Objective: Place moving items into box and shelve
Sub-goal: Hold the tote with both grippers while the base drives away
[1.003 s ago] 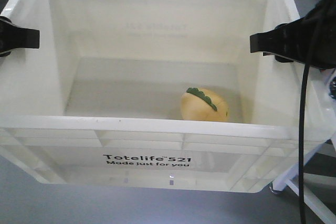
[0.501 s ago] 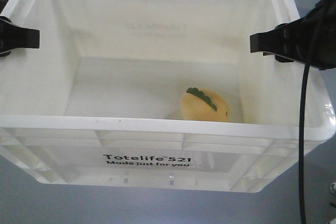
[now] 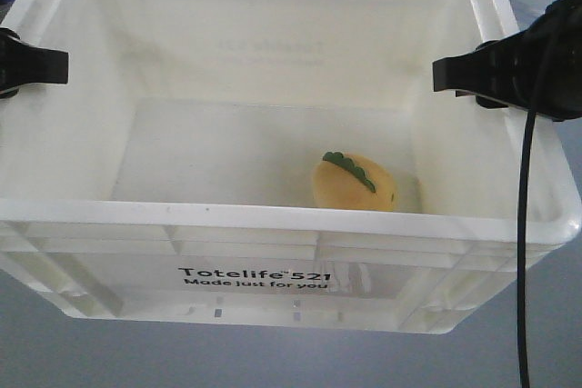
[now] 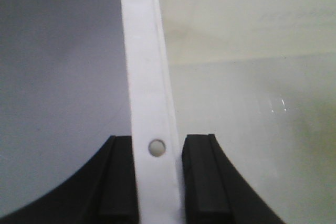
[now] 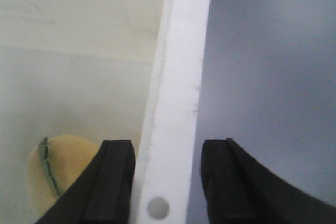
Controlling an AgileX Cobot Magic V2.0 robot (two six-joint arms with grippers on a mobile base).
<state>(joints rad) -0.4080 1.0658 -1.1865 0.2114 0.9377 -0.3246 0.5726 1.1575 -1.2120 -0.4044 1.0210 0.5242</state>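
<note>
White plastic crate (image 3: 273, 217), yellow plush toy (image 3: 355, 184) lying on its floor, toward the right wall.
Packing is judged done, shelving outstanding. The side rims are pinched by left pincer (image 4: 156, 148) and right pincer (image 5: 168, 153).

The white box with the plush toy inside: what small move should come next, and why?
Probably carry the box level, ready for shelving. The plush toy already lies inside, and the left gripper and right gripper each clamp a side rim, so loading looks done.
</note>
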